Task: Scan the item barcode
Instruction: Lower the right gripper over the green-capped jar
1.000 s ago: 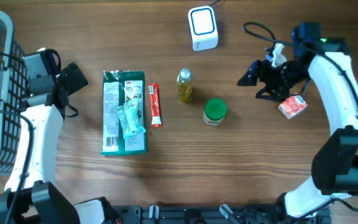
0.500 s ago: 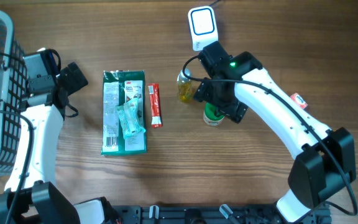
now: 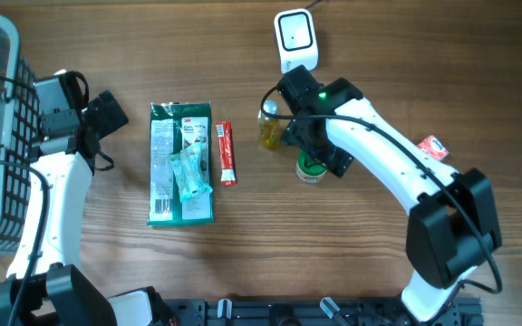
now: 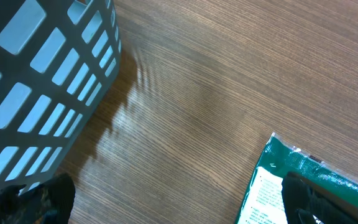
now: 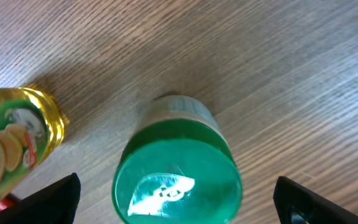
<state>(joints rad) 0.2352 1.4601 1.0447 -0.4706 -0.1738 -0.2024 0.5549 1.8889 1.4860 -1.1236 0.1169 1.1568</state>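
A: State of the right hand (image 5: 179,205)?
B: Fingers spread wide above the green-lidded jar (image 5: 178,140). The jar stands upright on the table (image 5: 278,68), between the fingertips and clear of both.
A: What is near it?
B: A yellow bottle (image 5: 17,140) stands just beside the jar. The white scanner (image 3: 295,38) sits near the far edge, just beyond the arm.
A: And the left hand (image 4: 179,208)?
B: Also wide and holding nothing, over bare wood between the basket (image 4: 36,74) and a green packet (image 4: 291,180).
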